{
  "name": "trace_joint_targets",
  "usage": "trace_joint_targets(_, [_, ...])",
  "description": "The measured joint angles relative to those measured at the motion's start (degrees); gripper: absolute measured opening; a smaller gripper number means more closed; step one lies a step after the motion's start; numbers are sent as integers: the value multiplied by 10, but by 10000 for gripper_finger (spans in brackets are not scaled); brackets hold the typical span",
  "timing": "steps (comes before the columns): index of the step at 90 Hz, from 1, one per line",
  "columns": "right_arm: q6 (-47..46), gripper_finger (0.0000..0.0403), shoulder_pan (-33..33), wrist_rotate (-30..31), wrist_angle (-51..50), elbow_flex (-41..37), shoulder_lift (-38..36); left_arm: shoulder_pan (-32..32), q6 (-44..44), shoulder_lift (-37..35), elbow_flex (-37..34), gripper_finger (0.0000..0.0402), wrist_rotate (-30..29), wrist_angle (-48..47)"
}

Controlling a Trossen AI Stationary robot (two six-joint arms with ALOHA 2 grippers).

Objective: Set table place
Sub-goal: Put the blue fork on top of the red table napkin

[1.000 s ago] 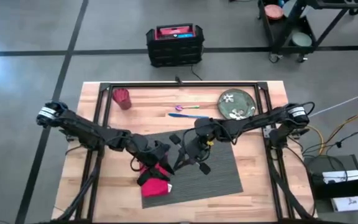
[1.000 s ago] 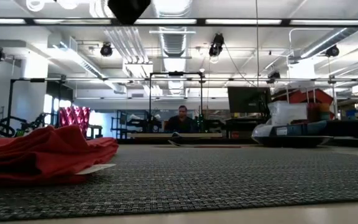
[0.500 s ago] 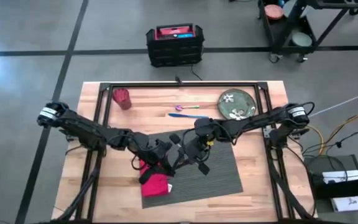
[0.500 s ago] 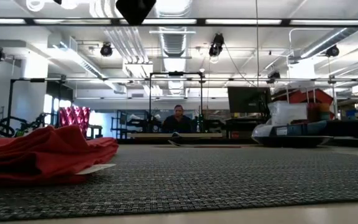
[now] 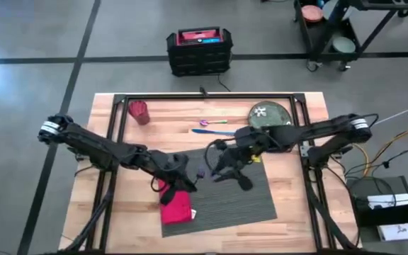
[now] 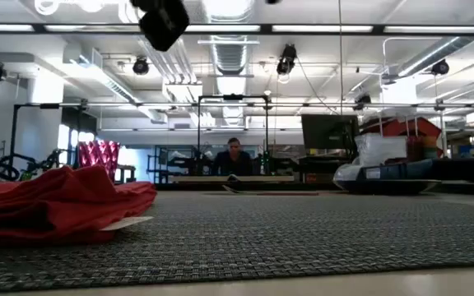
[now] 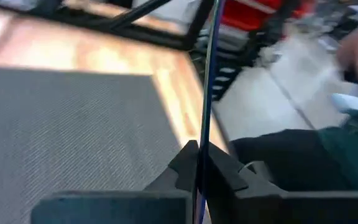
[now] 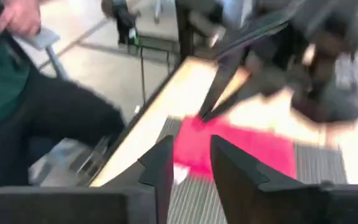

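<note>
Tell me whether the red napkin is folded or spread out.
Folded. The red napkin lies as a compact bundle on the placemat's left end, and the low view shows stacked layers with a tag sticking out.

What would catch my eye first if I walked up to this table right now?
Probably the two dark arms meeting over the middle of the table, the left gripper and right gripper close together above a dark grey placemat. Next, the bright red napkin lying folded on the placemat's left end. Farther back sit a green plate on the right and a red cup on the left.
</note>
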State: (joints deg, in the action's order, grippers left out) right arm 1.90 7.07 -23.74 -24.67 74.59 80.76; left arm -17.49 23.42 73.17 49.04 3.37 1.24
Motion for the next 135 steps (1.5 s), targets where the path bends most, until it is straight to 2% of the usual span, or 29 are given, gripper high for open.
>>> trace_joint_targets(10, [-66, 115, 6, 24, -108, -2, -46, -18, 67, -29, 0, 0, -79, -103])
trace_joint_targets(23, [-129, 113, 43, 159, -166, -35, -83, -65, 225, -42, 0, 0, -185, -238])
trace_joint_targets(38, [-174, 100, 75, 283, -165, -99, -97, -143, 457, -23, 0, 0, -237, -312])
trace_joint_targets(48, [-190, 89, 79, 337, -151, -144, -90, -190, 598, 3, 0, 0, -248, -337])
trace_joint_targets(53, [-192, 83, 79, 347, -144, -164, -85, -208, 663, 21, 0, 0, -243, -350])
trace_joint_targets(63, [-193, 72, 79, 349, -125, -198, -75, -231, 779, 57, 0, 0, -192, -390])
trace_joint_targets(77, [-200, 55, 82, 348, -101, -236, -74, -241, 889, 110, 1, 0, -122, -412])
trace_joint_targets(87, [-204, 44, 83, 347, -95, -255, -75, -232, 913, 149, 29, 0, -93, -421])
trace_joint_targets(103, [-204, 32, 83, 347, -91, -264, -70, -207, 934, 193, 118, 0, -81, -493])
trace_joint_targets(109, [-204, 29, 83, 343, -89, -264, -71, -193, 947, 209, 146, 0, -55, -515])
trace_joint_targets(119, [-206, 28, 83, 340, -89, -264, -71, -173, 963, 240, 168, 0, -6, -525])
trace_joint_targets(135, [-204, 34, 84, 340, -89, -270, -71, -144, 972, 278, 189, 0, 17, -521])
